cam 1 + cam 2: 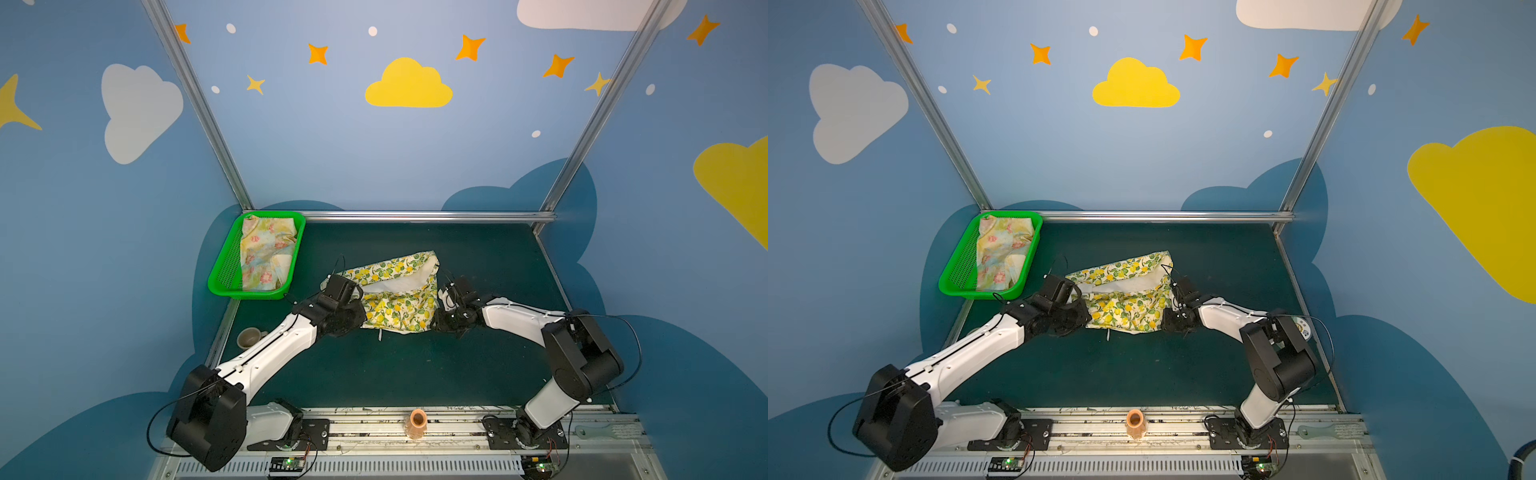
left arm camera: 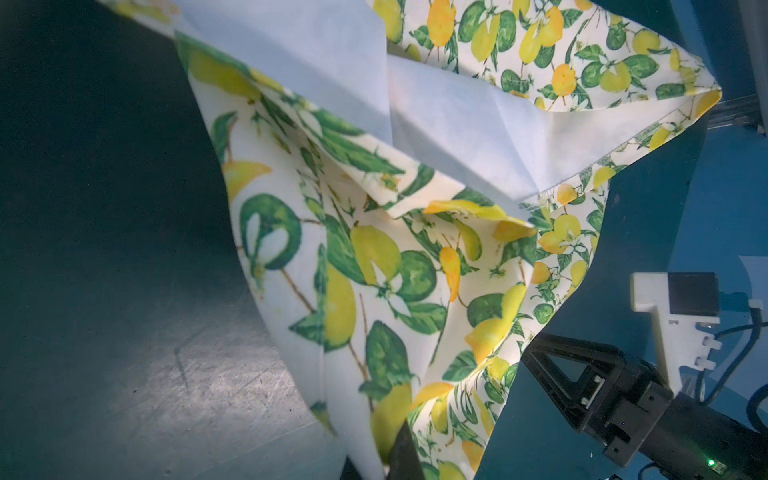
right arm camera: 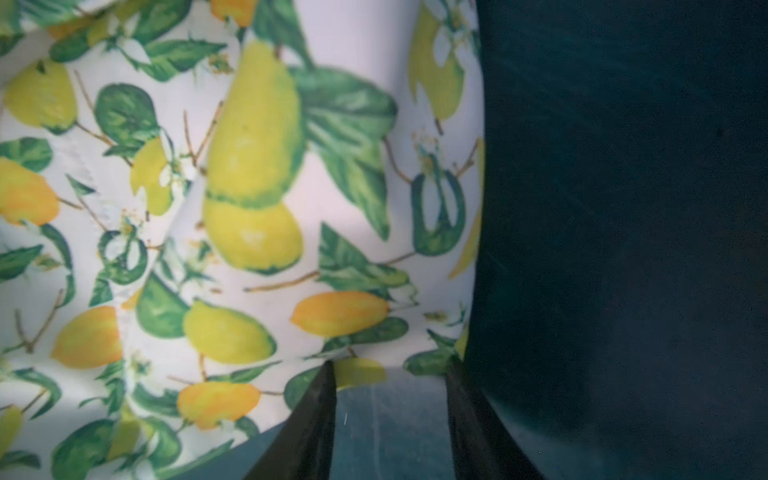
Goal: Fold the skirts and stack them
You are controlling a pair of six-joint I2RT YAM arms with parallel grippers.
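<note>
Lemon skirt (image 1: pixel 399 299) lies mid-bench (image 1: pixel 415 365), long axis left-right, between the 2 arms. Left hand (image 2: pixel 401 455) is pressed together, seemingly pinching its left edge. Right hand (image 3: pixel 390 365) is spread, tips at the right edge, gripping nothing yet. Flower skirt (image 1: pixel 266 253) sits well apart in the green basket (image 1: pixel 220 274). Likely next: right hand closes there.

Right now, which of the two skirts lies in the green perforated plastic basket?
The pale yellow skirt with pink flowers; the cream lemon-print skirt is outside it, on the dark green table.
</note>
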